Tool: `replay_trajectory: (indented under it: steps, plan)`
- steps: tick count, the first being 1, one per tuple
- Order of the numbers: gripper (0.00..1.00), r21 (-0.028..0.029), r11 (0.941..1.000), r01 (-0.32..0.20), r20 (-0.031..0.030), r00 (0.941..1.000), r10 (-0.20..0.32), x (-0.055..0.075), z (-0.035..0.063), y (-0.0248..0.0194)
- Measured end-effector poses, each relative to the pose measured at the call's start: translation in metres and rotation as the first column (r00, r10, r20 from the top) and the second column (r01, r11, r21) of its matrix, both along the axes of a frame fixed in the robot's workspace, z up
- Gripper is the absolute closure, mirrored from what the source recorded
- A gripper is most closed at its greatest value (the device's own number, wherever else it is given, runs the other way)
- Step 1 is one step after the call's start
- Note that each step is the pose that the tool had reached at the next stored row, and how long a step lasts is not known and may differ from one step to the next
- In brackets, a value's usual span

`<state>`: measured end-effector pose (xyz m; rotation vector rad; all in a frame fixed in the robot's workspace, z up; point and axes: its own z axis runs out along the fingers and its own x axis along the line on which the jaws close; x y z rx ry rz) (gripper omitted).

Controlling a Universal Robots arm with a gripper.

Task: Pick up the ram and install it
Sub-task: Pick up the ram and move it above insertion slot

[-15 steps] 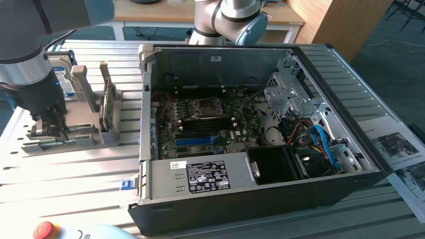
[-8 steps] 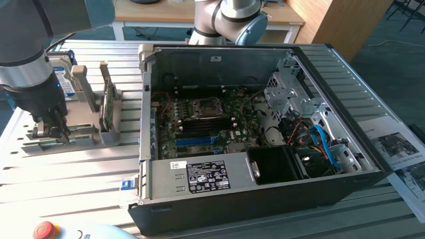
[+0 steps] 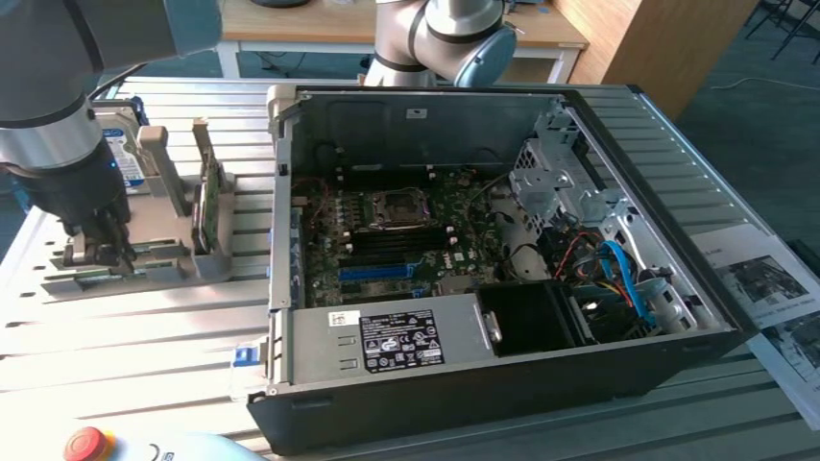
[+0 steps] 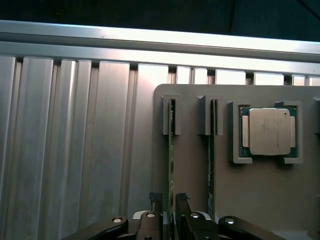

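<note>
Edge-on in the wrist view, the ram (image 4: 171,150) is a thin green stick standing in a slot of the grey holder (image 4: 190,175). A second stick (image 4: 211,150) stands in the neighbouring slot. My gripper (image 4: 169,197) is open, one fingertip on each side of the first stick's edge, and I cannot tell whether either touches it. In the exterior view the gripper (image 3: 100,252) is low over the grey holder (image 3: 167,264) at the exterior view's left. An upright green stick (image 3: 205,206) stands in that holder to the gripper's right.
An open black computer case (image 3: 513,365) lies on the slatted metal table, its green motherboard (image 3: 397,230) exposed. A processor chip (image 4: 270,131) rests in a recess of the holder. A hard drive (image 3: 125,154) stands behind the holder. A red stop button (image 3: 87,444) is at the front left, papers (image 3: 769,279) at the right.
</note>
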<state>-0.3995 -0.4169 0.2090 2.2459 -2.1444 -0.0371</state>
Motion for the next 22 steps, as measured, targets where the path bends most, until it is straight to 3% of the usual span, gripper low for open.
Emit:
replay_trajectory:
  steps: [22]
  plan:
    - [0.75,-0.0001,1.0,0.0,0.0,1.0,0.0,0.0,-0.0016,0.0045]
